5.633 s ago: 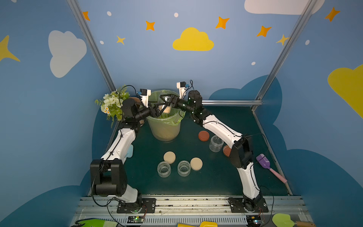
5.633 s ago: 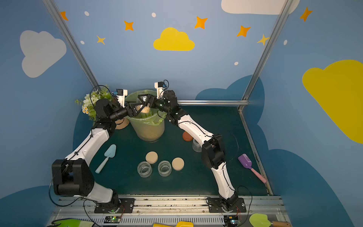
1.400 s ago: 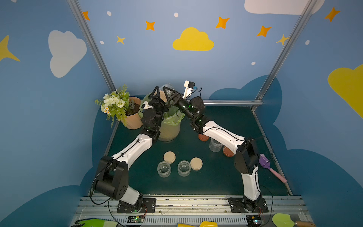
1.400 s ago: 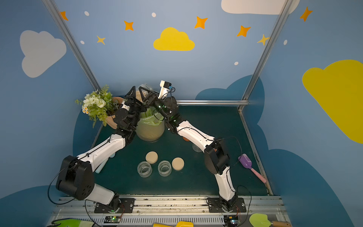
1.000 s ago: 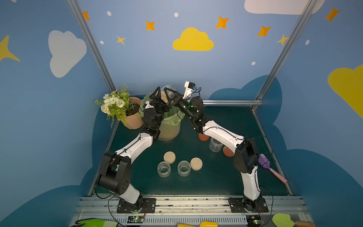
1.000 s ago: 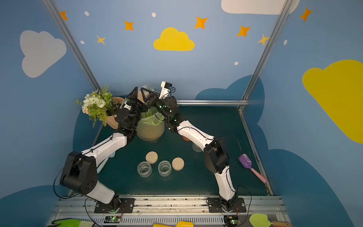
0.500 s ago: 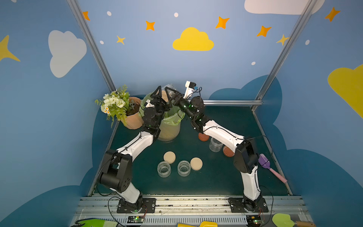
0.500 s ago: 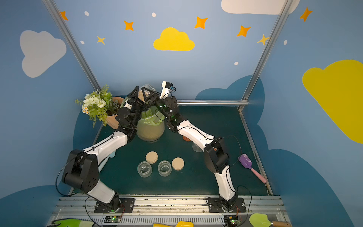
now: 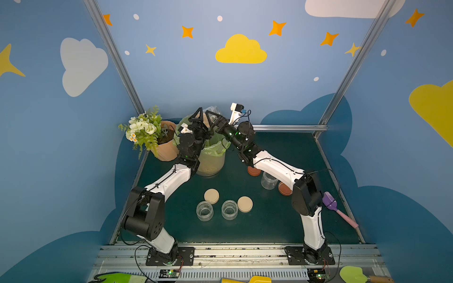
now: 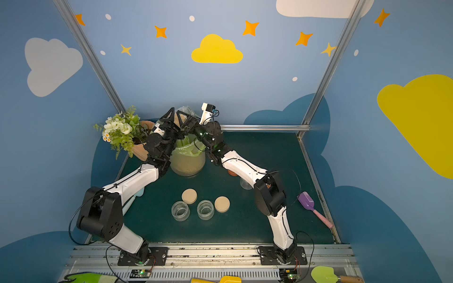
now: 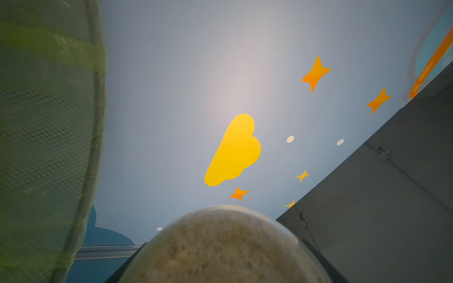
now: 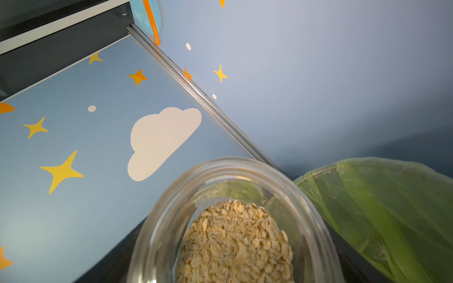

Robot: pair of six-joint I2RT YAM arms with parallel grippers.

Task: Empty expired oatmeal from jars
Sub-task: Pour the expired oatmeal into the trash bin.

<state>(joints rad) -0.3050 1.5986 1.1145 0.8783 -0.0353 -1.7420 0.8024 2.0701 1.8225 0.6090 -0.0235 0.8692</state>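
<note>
Figure: The filled jar [image 9: 213, 114] is raised over the green-lined bin [image 9: 212, 159], with the oatmeal [image 12: 235, 242] settled in its lower part. The left gripper [image 9: 204, 117] appears clamped on the glass, a finger on either side, while it cannot be told whether the right gripper [image 9: 217, 121] beside it is gripping or parted. One firm hold should be assured before the other lets go. The mouth is then best brought well within the bin's rim and tipped slowly, so that the flakes fall inside.
</note>
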